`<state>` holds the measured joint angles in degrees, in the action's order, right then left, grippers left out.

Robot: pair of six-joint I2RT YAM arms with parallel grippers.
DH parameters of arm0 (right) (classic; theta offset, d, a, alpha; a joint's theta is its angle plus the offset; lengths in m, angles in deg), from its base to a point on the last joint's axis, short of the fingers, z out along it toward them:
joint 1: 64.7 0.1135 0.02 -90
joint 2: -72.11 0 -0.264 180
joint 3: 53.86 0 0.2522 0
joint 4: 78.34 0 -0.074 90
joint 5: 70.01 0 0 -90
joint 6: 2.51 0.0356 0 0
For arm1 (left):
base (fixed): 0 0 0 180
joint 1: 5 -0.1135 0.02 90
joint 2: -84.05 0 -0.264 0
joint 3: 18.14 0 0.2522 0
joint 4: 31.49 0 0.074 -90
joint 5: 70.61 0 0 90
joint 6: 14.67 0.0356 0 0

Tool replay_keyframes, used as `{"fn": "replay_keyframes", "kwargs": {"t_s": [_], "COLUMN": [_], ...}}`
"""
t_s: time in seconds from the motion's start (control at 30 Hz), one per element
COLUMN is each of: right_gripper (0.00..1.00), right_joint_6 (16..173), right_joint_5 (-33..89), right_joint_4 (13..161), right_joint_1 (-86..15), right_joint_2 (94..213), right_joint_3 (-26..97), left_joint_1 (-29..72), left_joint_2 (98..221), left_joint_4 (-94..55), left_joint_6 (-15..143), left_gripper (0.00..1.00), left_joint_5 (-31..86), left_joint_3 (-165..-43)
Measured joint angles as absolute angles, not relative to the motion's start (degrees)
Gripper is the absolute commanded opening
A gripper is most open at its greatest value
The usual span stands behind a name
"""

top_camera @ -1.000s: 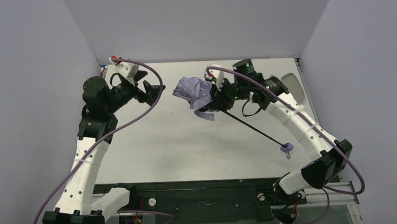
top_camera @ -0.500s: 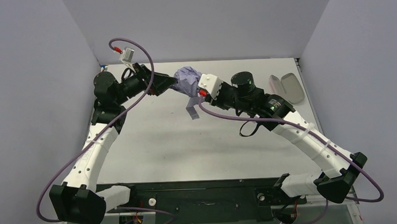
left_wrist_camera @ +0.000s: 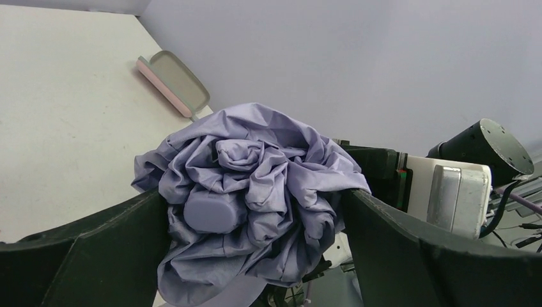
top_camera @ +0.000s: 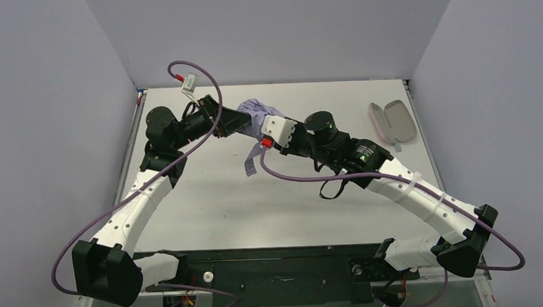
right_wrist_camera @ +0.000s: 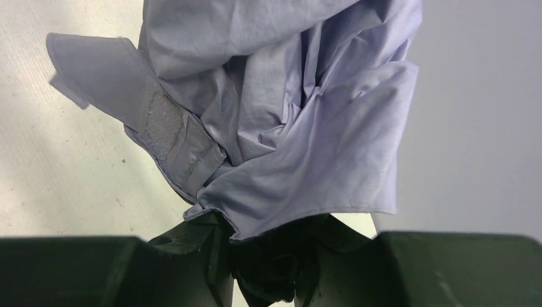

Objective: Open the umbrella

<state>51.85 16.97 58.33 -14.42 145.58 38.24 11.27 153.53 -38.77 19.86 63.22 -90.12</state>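
- Umbrella (left_wrist_camera: 252,198) held above surface (top_camera: 208,198), canopy crumpled, shaft and handle hidden.
- Right tool (right_wrist_camera: 262,265) clamped on canopy base.
- Left tool (left_wrist_camera: 255,256) spread wide, flanking canopy, fingertips cut off.

You have one umbrella (top_camera: 259,117) in front of you — a single crumpled lavender bundle with one strap (top_camera: 252,159) hanging from it, near the far edge of the table (top_camera: 209,205). One oval hinged case (top_camera: 392,121) lies open at the far right corner, showing two halves. Two arms work over the table, so you count two grippers — the left gripper (top_camera: 245,120) and the right gripper (top_camera: 266,123), each with two fingers. Each arm trails one purple cable, two in all.
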Motion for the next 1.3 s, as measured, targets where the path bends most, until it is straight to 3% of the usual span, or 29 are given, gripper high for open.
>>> {"fn": "replay_keyframes", "kwargs": {"t_s": [0.07,0.1,0.13,0.2,0.33,0.47,0.6,0.7,0.83,0.93,1.0,1.03,1.1,1.2,1.23,1.27,1.3], "right_gripper": [0.0,0.0,0.0,0.12,0.65,0.79,0.81,0.78,0.64,0.49,0.32,0.14,0.0,0.0,0.0,0.0,0.0], "right_joint_6": [51.85,51.85,51.87,51.94,52.94,58.3,64.88,67.46,68.42,68.2,67.92,67.81,67.59,63.04,62.91,63.0,63.08], "right_joint_5": [16.92,16.88,16.81,16.7,18.39,27.24,36.37,40.27,43.5,44.72,45.71,46.38,48.02,53.36,53.73,53.44,52.94], "right_joint_4": [58.31,58.31,58.33,58.42,59.58,59.8,57.66,55.8,53.92,52.48,51.3,50.7,49.98,47.75,47.4,47.49,47.73], "right_joint_1": [-14.39,-14.39,-14.39,-14.42,-15.68,-21.45,-30.09,-31.77,-31.73,-31.99,-32.91,-33.61,-34.85,-33.74,-33.39,-33.41,-33.65], "right_joint_2": [145.6,145.58,145.58,145.47,145.34,144.46,144.22,144.57,146.08,147.54,148.27,148.48,148.66,148.64,148.66,148.66,148.64], "right_joint_3": [38.16,38.16,38.16,38.16,37.54,37.46,38.18,38.29,38.31,38.31,38.31,38.31,38.31,38.29,38.29,38.29,38.29], "left_joint_1": [11.6,11.84,11.93,11.79,10.57,8.3,6.48,6.33,6.33,6.16,5.74,5.5,4.78,3.95,3.77,3.77,3.8], "left_joint_2": [153.77,153.92,154.1,154.36,154.36,154.36,154.38,154.38,154.42,154.51,154.53,154.58,154.79,155.84,155.89,155.87,155.82], "left_joint_4": [-39.65,-40.15,-40.63,-41.57,-43.86,-46.09,-49.35,-50.88,-52.41,-54.01,-55.03,-55.43,-56.61,-57.39,-57.11,-56.63,-55.32], "left_joint_6": [19.27,18.97,18.81,18.33,16.96,16.34,14.86,14.03,13.13,12.72,12.67,12.72,13.15,13.48,13.77,14.79,16.43], "left_gripper": [0.55,0.46,0.22,0.01,0.0,0.0,0.0,0.0,0.0,0.0,0.0,0.0,0.0,0.01,0.14,0.36,0.45], "left_joint_5": [63.4,63.46,63.46,63.73,65.56,67.27,68.34,69.32,71.03,72.32,73.23,73.69,73.89,73.48,73.93,74.33,74.7], "left_joint_3": [-89.7,-89.57,-89.46,-89.18,-88.92,-88.81,-88.79,-88.79,-88.79,-88.79,-88.79,-88.81,-88.85,-89.99,-90.21,-90.49,-91.17]}}
